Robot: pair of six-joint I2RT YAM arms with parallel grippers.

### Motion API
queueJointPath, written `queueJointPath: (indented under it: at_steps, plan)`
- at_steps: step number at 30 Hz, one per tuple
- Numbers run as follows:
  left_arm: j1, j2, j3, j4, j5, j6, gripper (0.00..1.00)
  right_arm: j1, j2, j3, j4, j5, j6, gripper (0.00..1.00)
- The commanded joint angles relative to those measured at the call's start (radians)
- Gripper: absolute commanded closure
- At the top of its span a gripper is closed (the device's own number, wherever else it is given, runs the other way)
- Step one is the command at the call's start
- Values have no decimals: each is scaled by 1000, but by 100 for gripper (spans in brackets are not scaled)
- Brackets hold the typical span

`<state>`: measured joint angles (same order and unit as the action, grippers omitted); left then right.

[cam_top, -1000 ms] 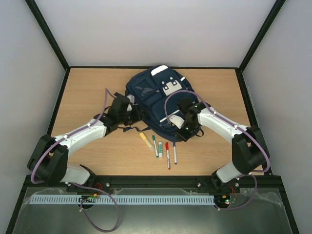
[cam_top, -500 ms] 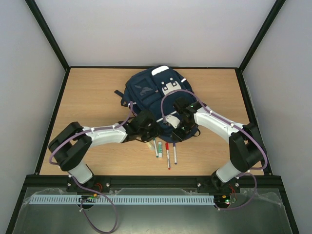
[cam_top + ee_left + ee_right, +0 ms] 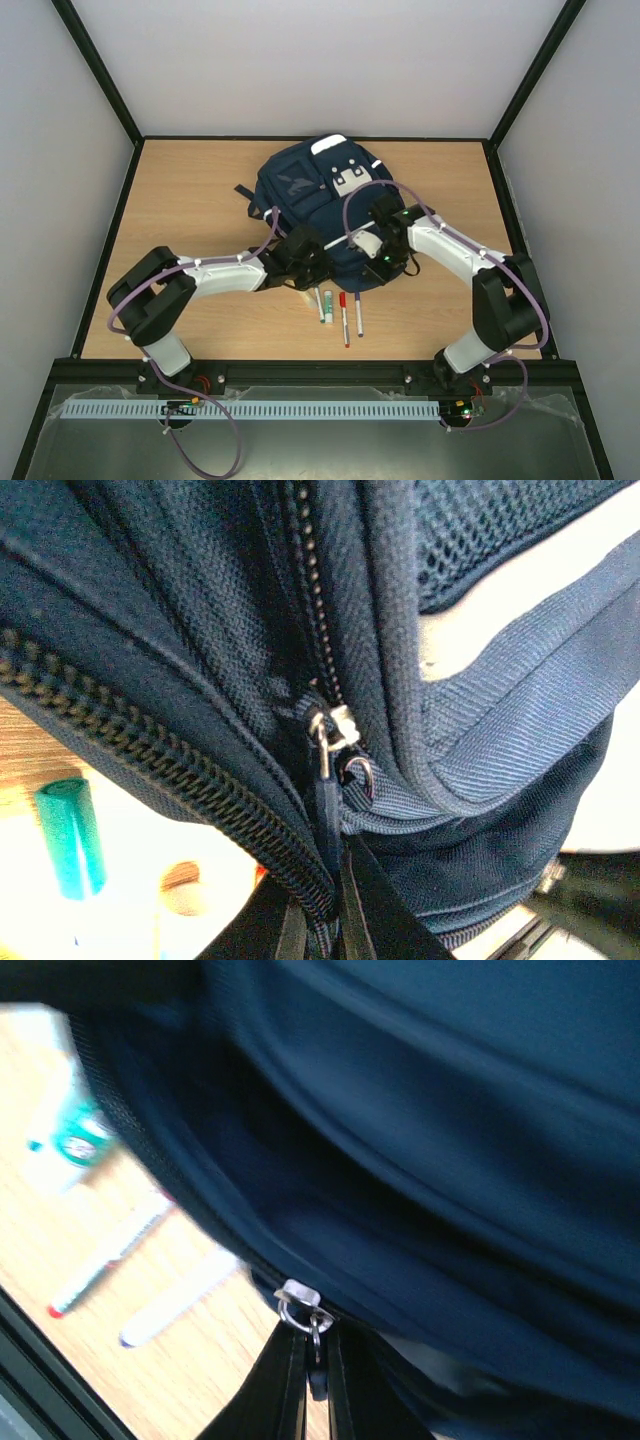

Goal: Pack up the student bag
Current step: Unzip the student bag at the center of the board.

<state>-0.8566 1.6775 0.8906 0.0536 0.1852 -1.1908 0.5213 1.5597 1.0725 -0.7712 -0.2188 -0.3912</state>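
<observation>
A pale wooden table [image 3: 180, 200] in a white-walled booth: the student bag [image 3: 310, 185] lies flat at its middle, directly ahead of both my grippers, which meet it at its near edge. My left arm folds back sharply at the elbow and runs its forearm low and rightward across the board. It ends with my left gripper [image 3: 335, 925] clenched on a dark zip pull [image 3: 325, 780], which hangs from a silver slider [image 3: 338, 725] just beyond the fingertips. My right arm mirrors it, elbow out to the side, forearm angled inward, wrist tipped down. My right gripper [image 3: 316, 1400] is pinched tight on a second zip pull [image 3: 316, 1345] under its own slider [image 3: 297, 1303]. Navy fabric fills the space ahead of both sets of fingers. A green-capped marker [image 3: 70, 835] lies on the wood just short of my left gripper. A red-tipped pen [image 3: 100, 1265] and a purple-tipped pen [image 3: 185, 1295] lie to the left of my right gripper.
</observation>
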Motion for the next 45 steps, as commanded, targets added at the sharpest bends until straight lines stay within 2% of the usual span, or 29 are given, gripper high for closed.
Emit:
queueJointPath:
  at_steps: [1, 11, 16, 24, 28, 32, 36, 38, 42, 45]
  plan:
    - [45, -65, 18, -55, -52, 81, 97, -159, 8, 36, -140, 79, -83, 99]
    - [184, -208, -56, -133, -106, 216, 98, -402, 113, 123, -134, 170, -189, 99]
    - [248, -221, -64, -120, -92, 291, 97, -470, 131, 129, -111, 172, -202, 99]
    - [325, -102, 12, -63, -115, 348, 97, -461, -42, -40, -152, 73, -226, 99]
    - [363, -14, 85, -21, -77, 378, 97, -372, -149, -135, -148, 50, -209, 99]
    - [382, 61, 194, -45, -47, 411, 85, -222, -178, -134, -127, 14, -129, 99]
    - [387, 27, 191, -76, -66, 408, 56, -155, -116, -59, -88, -32, -65, 99]
    - [387, -30, 160, -93, -82, 403, 48, -144, -78, -24, -64, -58, -42, 99]
    - [387, -137, 78, -140, -101, 385, 41, -113, -9, 27, -39, -100, -10, 99]
    - [378, -213, -9, -127, -25, 337, 41, -95, 18, 51, -24, -115, 12, 99]
